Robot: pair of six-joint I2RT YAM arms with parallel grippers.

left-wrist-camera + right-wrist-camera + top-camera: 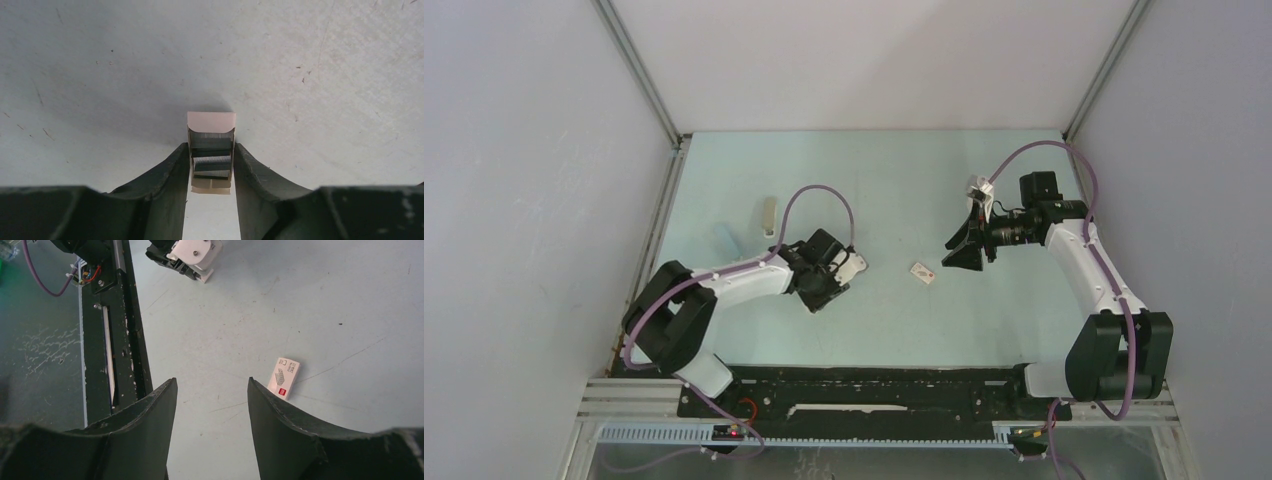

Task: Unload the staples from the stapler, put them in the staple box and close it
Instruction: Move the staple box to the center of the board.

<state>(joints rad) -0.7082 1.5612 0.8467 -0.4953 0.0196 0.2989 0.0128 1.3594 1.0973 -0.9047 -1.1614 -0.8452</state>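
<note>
The left gripper (210,147) is pinched onto the side walls of a small open cardboard tray (211,121), in which the staples (212,163) are stacked as dark grey strips. The grip is best kept light and level, so that the thin walls are not crushed and no strip is tipped out.

The right gripper (212,385) is held spread and empty above the table (310,300), near a small white box (284,377).

Whether the tray rests on the table cannot be told. The stapler cannot be identified with certainty; a pale elongated object (769,215) beyond the left arm may be it.
</note>
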